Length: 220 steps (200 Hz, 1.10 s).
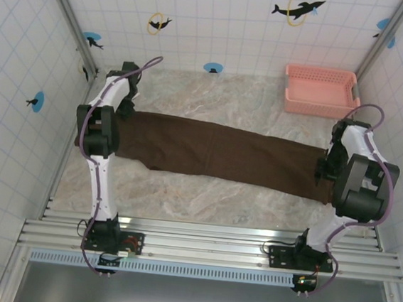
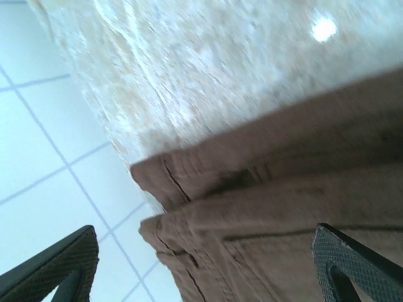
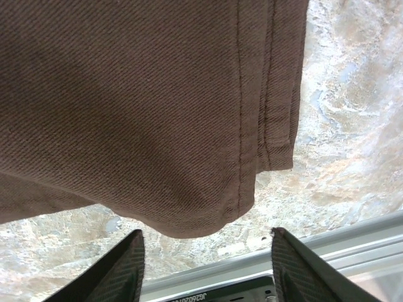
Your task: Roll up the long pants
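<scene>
**Brown pants lie unrolled, a gripper spread open at each end**

The long pants (image 1: 215, 152) lie flat on the marble-patterned table (image 1: 214, 95). They run in one long brown strip from the left side to the right, slanting a little toward the near edge at the right. No part of them is rolled.

The left gripper (image 1: 126, 104) sits at the left end of the pants, over the far corner. In the left wrist view its two dark fingers (image 2: 56, 264) stand wide apart with nothing between them. Past them lie the layered, stitched edges of that end, with bare table and tiled wall (image 2: 38, 157) beyond the cloth.

The right gripper (image 1: 326, 170) sits at the right end of the pants. In the right wrist view its fingers (image 3: 107, 270) are likewise spread and hold nothing. The hemmed corner of the leg, with its double seam, lies just ahead of them, and a metal rail (image 3: 352, 245) runs on the near side of the pants.

A pink basket (image 1: 320, 91) stands beyond the right end of the pants, well apart from the cloth.
</scene>
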Motion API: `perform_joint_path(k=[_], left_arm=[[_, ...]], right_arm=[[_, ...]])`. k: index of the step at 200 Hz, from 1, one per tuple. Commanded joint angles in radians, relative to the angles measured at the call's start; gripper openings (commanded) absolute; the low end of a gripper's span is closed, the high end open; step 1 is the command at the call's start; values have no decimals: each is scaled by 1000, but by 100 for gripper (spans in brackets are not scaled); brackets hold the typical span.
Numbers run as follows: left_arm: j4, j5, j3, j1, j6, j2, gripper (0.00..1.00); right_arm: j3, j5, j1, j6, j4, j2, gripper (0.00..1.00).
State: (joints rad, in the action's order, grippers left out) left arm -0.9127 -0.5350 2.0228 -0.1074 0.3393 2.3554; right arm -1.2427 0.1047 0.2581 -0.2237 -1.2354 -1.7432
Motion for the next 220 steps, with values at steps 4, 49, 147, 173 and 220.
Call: perform_joint_path(k=[4,49,147,173,220], left_arm=[[-28,19,9,-7,-20,62,91],[-33,38,-9,63,-30,11,92],[-38,231,-101,188,-133,-94,94],[-41,232,-96,202,-131,-93,94],[-49,208,-110,227,-124,-92,94]], right_arm=[[-20,29,-4,-7,-15,-5,64],[-11,49,76,20,3,-24,73],[-72,75,125,79,65,-204,72],[-56,52,130,86,83,-244,71],[-47,-12,139,95,136,-319,51]])
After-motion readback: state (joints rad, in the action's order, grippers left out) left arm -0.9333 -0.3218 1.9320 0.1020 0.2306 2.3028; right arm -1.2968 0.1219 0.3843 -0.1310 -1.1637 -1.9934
